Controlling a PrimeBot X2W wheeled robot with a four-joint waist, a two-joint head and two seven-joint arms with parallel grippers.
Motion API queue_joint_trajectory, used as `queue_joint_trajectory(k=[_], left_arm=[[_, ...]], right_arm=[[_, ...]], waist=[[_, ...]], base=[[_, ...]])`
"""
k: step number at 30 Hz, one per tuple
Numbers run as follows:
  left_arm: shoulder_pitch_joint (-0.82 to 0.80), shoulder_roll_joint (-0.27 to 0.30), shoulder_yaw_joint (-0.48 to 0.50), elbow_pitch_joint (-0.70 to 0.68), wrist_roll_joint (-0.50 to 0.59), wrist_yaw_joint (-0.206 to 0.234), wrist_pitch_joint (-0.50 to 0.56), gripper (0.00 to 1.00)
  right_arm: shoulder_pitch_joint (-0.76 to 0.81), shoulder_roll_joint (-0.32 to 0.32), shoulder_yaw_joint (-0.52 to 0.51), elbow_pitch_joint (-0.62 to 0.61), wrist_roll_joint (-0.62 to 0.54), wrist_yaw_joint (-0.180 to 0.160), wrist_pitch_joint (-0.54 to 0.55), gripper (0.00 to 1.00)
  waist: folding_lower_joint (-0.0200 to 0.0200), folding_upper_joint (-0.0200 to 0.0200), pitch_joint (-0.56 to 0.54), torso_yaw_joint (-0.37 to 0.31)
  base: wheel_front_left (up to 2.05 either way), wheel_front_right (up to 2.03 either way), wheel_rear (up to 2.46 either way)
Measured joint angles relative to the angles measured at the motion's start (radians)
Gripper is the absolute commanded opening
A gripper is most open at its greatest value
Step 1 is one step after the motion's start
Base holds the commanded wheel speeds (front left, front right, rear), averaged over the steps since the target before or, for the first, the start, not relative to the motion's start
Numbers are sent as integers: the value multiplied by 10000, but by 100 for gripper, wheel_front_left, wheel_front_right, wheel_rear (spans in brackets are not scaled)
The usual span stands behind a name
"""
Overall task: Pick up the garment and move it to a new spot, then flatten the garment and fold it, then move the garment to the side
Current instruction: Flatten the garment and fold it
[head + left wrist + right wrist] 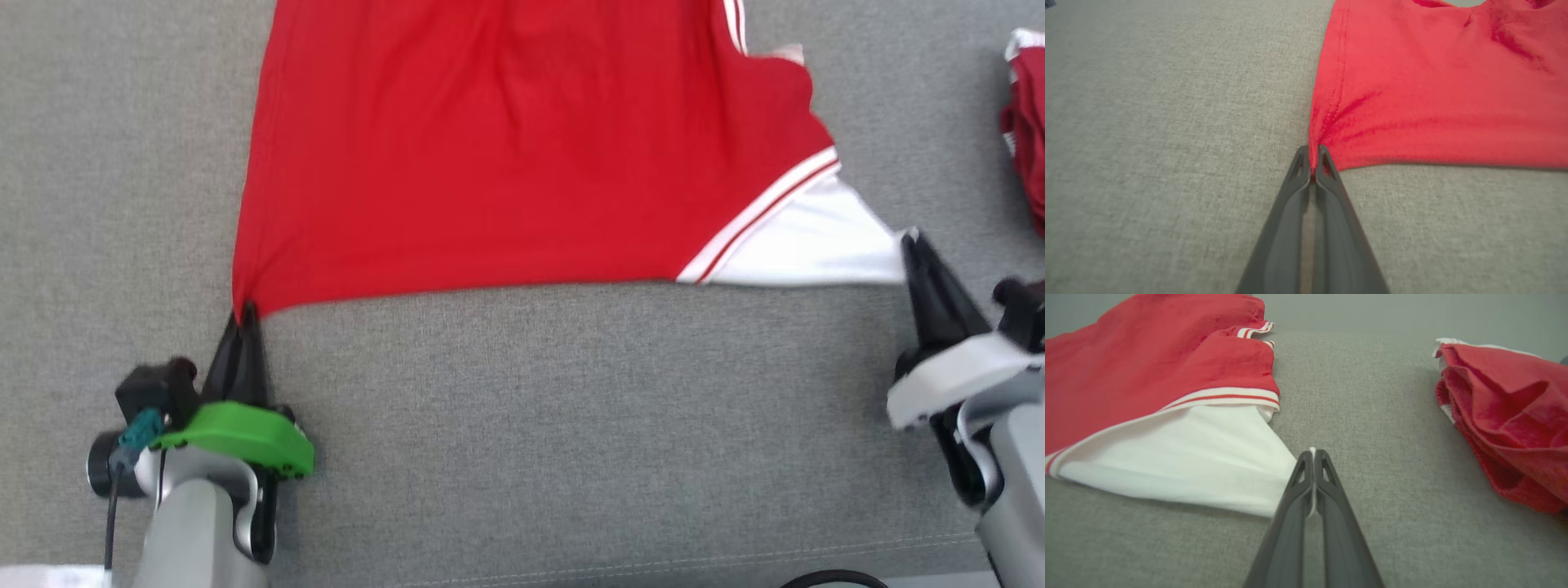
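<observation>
garment: red knit garment with white striped trim (pixel 522 147), spread mostly flat on the grey woven fabric surface (pixel 571 425), centre to far. Its near edge is pulled taut from left to right between the two grippers.
left gripper (pixel 245 310): fingers pinched tight on the garment's near-left red corner. In the left wrist view the cloth (pixel 1433 81) puckers into creases right at the tips (pixel 1312 152).
right gripper (pixel 910 238): clamped on the tip of the garment's white corner panel (pixel 808 249), near right. In the right wrist view a sliver of white shows between the fingers (pixel 1312 451).
white panel: drawn out to a point toward the right gripper. Its near edge (pixel 1188 465) casts a shadow on the surface.
striped trim: rumpled at the garment's far-right edge (pixel 1253 330).
other item: crumpled red cloth bundle with white trim (pixel 1027 155) at far right, well apart from the garment, with bare surface between them (pixel 1506 416).
</observation>
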Motion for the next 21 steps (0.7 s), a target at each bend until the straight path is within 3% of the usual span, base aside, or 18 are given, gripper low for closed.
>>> queue_joint_trajectory(k=[5,11,21], left_arm=[[1613,-100,244,132,-474,-50,0,0],[3649,-81,-410,249,-1099,-25,0,0],[5036,-98,-1037,25,-1429,274,48,0]], right_arm=[[1413,148,357,569,59,8,0,0],[3033,150,907,1014,197,6,0,0],[4393,-234,1244,968,746,4,0,0]], waist=[[0,0,-1198,-196],[-1,0,-2790,-461],[-1,0,-4275,-518]], base=[[0,0,0],[0,0,0],[0,0,0]])
